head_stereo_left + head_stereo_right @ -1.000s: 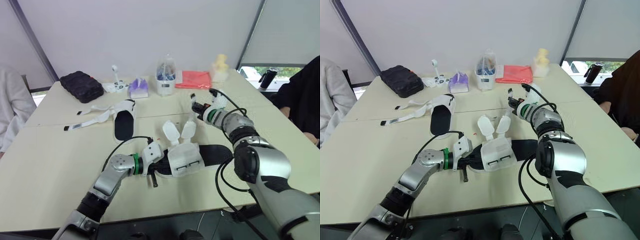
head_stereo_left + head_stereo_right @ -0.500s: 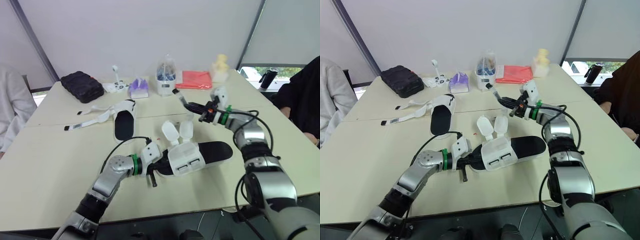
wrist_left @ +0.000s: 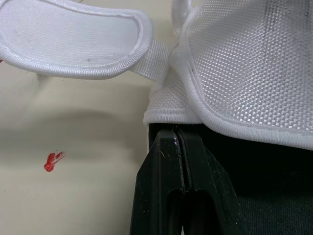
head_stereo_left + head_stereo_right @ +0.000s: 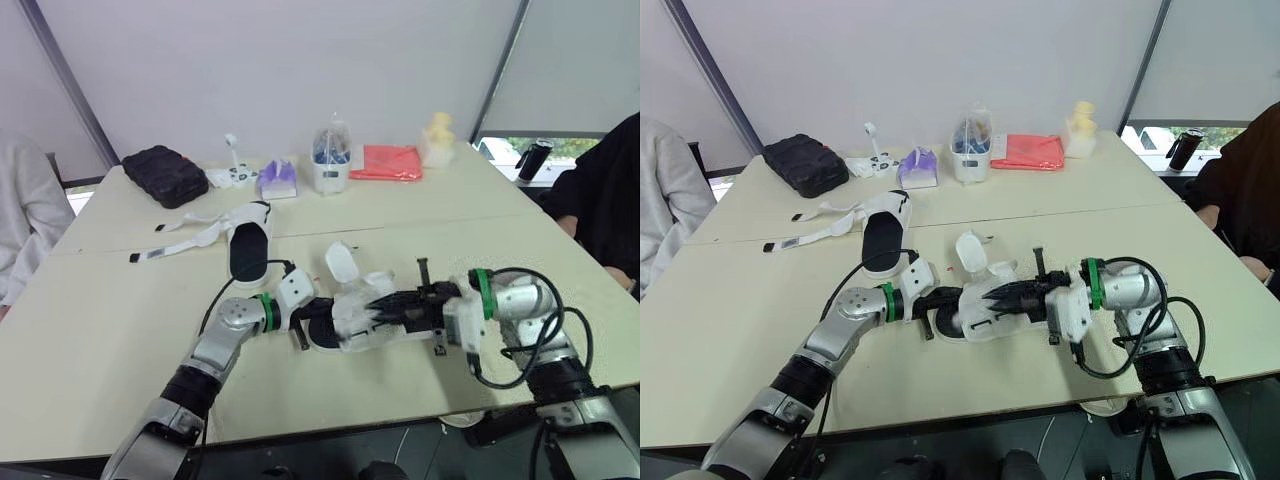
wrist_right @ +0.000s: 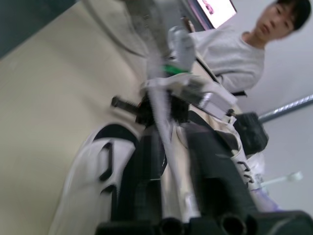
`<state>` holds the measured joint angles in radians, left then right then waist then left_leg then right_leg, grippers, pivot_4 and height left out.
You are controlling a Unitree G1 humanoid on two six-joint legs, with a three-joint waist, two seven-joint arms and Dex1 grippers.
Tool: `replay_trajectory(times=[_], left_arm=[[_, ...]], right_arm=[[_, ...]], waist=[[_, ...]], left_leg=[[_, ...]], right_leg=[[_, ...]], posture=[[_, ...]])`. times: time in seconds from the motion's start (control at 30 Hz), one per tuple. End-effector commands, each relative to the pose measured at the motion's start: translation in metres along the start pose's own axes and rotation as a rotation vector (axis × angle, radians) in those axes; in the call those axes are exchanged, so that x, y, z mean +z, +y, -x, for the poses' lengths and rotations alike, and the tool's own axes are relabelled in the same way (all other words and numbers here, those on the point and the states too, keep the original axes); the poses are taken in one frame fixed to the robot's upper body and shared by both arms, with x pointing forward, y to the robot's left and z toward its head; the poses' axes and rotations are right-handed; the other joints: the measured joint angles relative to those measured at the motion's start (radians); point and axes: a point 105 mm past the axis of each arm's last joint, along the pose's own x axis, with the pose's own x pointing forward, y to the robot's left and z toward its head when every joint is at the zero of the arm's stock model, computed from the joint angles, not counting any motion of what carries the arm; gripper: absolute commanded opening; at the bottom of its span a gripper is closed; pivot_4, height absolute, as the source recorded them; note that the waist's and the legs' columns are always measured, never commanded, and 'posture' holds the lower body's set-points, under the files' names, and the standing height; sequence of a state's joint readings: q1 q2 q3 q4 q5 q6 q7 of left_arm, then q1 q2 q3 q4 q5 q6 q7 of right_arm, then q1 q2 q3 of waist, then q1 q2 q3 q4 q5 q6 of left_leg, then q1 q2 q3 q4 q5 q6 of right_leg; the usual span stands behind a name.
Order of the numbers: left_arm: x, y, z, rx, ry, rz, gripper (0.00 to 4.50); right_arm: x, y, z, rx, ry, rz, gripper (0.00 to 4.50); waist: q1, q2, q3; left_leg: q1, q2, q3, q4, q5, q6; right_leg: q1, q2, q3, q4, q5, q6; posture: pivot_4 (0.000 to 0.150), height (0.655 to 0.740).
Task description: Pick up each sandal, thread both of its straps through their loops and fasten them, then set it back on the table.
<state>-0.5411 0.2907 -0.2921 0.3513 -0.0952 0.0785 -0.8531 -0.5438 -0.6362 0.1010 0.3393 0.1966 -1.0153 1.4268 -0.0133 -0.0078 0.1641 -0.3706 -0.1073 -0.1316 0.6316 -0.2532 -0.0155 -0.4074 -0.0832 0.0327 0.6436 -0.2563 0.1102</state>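
We are watching the right gripper (image 4: 385, 308) coming in low from the lower right of the frame. Half a second ago it was hanging above the table (image 4: 100, 300) beyond the shoe; now it is lying along the near sandal (image 4: 350, 335) at centre frame, covering the black sole that was showing before. Its fingers are standing apart, and in the right wrist view a pale, blurred strip – probably a strap – is rising in the gap between them, just being let go.

The left gripper (image 4: 315, 312) is staying at the sandal's left end. Its fingers are pressed together with their tips tucked under the edge of the white mesh upper; whether they are nipping any of it we cannot tell.

One strap (image 4: 341, 263) is still standing up, loose, just above the sandal, so we are judging that the threading is not finished – the right arm is only now starting to let go of the other one. The second sandal (image 4: 248, 245) is waiting at upper left of centre, its straps trailing open.
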Motion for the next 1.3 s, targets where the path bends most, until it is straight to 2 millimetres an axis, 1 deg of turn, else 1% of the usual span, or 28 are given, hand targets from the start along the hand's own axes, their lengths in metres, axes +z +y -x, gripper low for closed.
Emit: replay_trajectory(times=[0.03,0.07,0.17,0.23,0.27,0.33,0.4,0.47,0.53,0.57,0.6,0.63,0.7,0.77,0.8,0.83,0.93,1.03,1.1,1.17,1.3], left_arm=[[-0.010,-0.008,-0.005,-0.026,0.034,0.014,0.00],[-0.009,-0.007,-0.006,-0.025,0.032,0.012,0.00],[-0.006,-0.004,-0.010,-0.015,0.024,0.003,0.00],[-0.001,-0.001,-0.012,0.002,0.002,0.002,0.00],[0.002,0.001,-0.013,0.010,-0.015,-0.001,0.00],[0.010,0.003,-0.014,0.024,-0.053,0.004,0.00],[0.017,0.005,-0.016,0.032,-0.091,0.022,0.00],[0.021,0.007,-0.018,0.042,-0.106,0.024,0.00],[0.022,0.011,-0.021,0.059,-0.107,0.015,0.00],[0.023,0.013,-0.022,0.070,-0.109,0.012,0.00],[0.024,0.014,-0.023,0.079,-0.112,0.010,0.00],[0.024,0.015,-0.024,0.084,-0.112,0.009,0.00],[0.024,0.015,-0.024,0.080,-0.112,0.006,0.00],[0.024,0.010,-0.023,0.047,-0.108,0.001,0.00],[0.023,0.007,-0.022,0.029,-0.103,-0.005,0.00],[0.022,0.004,-0.021,0.014,-0.099,-0.010,0.00],[0.020,-0.002,-0.015,-0.023,-0.086,-0.015,0.00],[0.017,-0.015,-0.008,-0.085,-0.068,-0.032,0.00],[0.017,-0.019,-0.006,-0.097,-0.060,-0.043,0.00],[0.017,-0.021,-0.005,-0.099,-0.056,-0.048,0.00],[0.017,-0.023,-0.005,-0.100,-0.051,-0.046,0.00]], right_arm=[[-0.001,-0.009,0.008,-0.015,0.038,0.191,2.86],[-0.003,-0.006,0.013,-0.008,0.061,0.243,3.32],[-0.013,0.005,0.032,-0.041,0.138,0.243,3.32],[-0.028,0.015,0.058,-0.101,0.263,0.148,3.32],[-0.038,0.012,0.071,-0.183,0.337,0.071,3.32],[-0.055,-0.005,0.092,-0.389,0.455,-0.056,3.32],[-0.073,-0.028,0.112,-0.668,0.538,-0.236,3.32],[-0.089,-0.042,0.129,-0.949,0.559,-0.477,3.32],[-0.099,-0.046,0.132,-1.144,0.525,-0.725,3.32],[-0.103,-0.043,0.129,-1.206,0.503,-0.865,3.32],[-0.105,-0.039,0.122,-1.233,0.458,-1.024,3.32],[-0.103,-0.036,0.113,-1.235,0.403,-1.172,3.32],[-0.090,-0.031,0.093,-1.108,0.309,-1.395,3.32],[-0.064,-0.030,0.078,-0.923,0.192,-1.496,3.32],[-0.051,-0.027,0.074,-0.823,0.163,-1.526,3.32],[-0.042,-0.023,0.072,-0.754,0.158,-1.536,3.32],[-0.023,-0.007,0.076,-0.568,0.176,-1.612,3.32],[0.004,0.011,0.077,-0.350,0.179,-1.697,3.32],[0.015,0.021,0.075,-0.264,0.194,-1.717,3.32],[0.026,0.034,0.067,-0.188,0.195,-1.742,3.32],[0.037,0.052,0.052,-0.123,0.181,-1.781,3.32]], waist=[[0.002,0.000,0.000],[0.005,0.000,0.000],[0.019,0.000,0.000],[0.026,0.000,0.000],[0.028,0.000,0.000],[0.026,0.000,0.000],[0.019,0.000,0.000],[0.018,0.000,0.000],[0.021,0.000,0.000],[0.024,0.000,0.000],[0.025,0.000,0.000],[0.027,0.000,0.000],[0.030,0.000,0.000],[0.031,0.000,0.000],[0.029,0.000,0.000],[0.028,0.000,0.000],[0.025,0.000,0.000],[0.025,0.000,0.000],[0.025,0.000,0.000],[0.027,0.000,0.000],[0.028,0.000,0.000]], left_leg=[[0.000,0.000,0.000,0.000,0.000,0.000],[0.000,0.000,-0.001,0.000,0.000,0.000],[0.000,-0.001,-0.002,0.000,0.000,0.000],[-0.001,-0.001,-0.002,0.000,0.000,0.000],[-0.001,-0.001,-0.002,0.000,0.000,0.000],[-0.001,-0.001,-0.002,0.000,0.000,0.000],[-0.001,-0.001,-0.001,0.000,0.000,0.000],[-0.001,0.000,-0.001,0.000,0.000,0.000],[-0.002,0.001,-0.002,0.000,0.000,0.000],[-0.003,0.001,-0.002,0.000,0.000,0.000],[-0.003,0.001,-0.002,0.000,0.000,0.000],[-0.004,0.001,-0.002,0.000,0.000,0.000],[-0.007,0.000,-0.003,0.000,0.000,0.000],[-0.009,-0.001,-0.004,0.000,0.000,0.000],[-0.012,-0.001,-0.004,0.000,0.000,0.000],[-0.013,-0.001,-0.005,0.001,0.000,0.001],[-0.017,-0.001,-0.004,0.001,-0.001,0.001],[-0.017,-0.001,-0.004,0.001,-0.001,0.002],[-0.017,0.000,-0.004,0.001,-0.001,0.002],[-0.017,0.000,-0.004,0.001,-0.001,0.002],[-0.017,0.000,-0.004,0.003,-0.001,0.003]], right_leg=[[0.000,0.000,0.000,0.000,0.000,0.000],[0.000,0.000,0.000,0.000,0.000,0.000],[0.001,0.000,-0.001,-0.001,0.000,0.000],[0.001,0.000,-0.001,-0.001,0.000,0.000],[0.001,0.000,-0.001,-0.001,0.000,0.000],[0.000,0.000,-0.001,-0.001,0.000,0.000],[-0.001,0.000,0.001,-0.001,0.000,-0.001],[-0.001,0.000,0.001,-0.001,0.000,-0.001],[-0.002,0.000,0.002,-0.001,0.000,-0.001],[-0.002,0.000,0.002,-0.001,0.000,-0.001],[-0.002,0.000,0.002,-0.001,0.000,-0.001],[-0.003,0.000,0.002,-0.001,0.000,-0.001],[-0.005,-0.002,0.001,-0.001,0.000,-0.001],[-0.006,-0.003,0.000,-0.002,0.000,-0.001],[-0.008,-0.004,-0.001,-0.003,0.000,-0.001],[-0.009,-0.004,-0.002,-0.004,0.000,0.000],[-0.011,-0.004,-0.005,-0.005,0.001,0.001],[-0.011,-0.004,-0.005,-0.006,0.001,0.001],[-0.011,-0.004,-0.005,-0.006,0.001,0.001],[-0.010,-0.004,-0.006,-0.006,0.001,0.001],[-0.008,-0.004,-0.007,-0.010,0.002,0.003]], posture=[[0.150,0.7400],[0.150,0.7400],[0.150,0.7400],[0.150,0.7400],[0.150,0.7400],[0.150,0.7400],[0.150,0.7400],[0.150,0.7400],[0.150,0.7400],[0.150,0.7400],[0.150,0.7400],[0.150,0.7400],[0.150,0.7400],[0.150,0.7400],[0.150,0.7400],[0.150,0.7400],[0.150,0.7400],[0.150,0.7400],[0.150,0.7400],[0.150,0.7400],[0.150,0.7400]])
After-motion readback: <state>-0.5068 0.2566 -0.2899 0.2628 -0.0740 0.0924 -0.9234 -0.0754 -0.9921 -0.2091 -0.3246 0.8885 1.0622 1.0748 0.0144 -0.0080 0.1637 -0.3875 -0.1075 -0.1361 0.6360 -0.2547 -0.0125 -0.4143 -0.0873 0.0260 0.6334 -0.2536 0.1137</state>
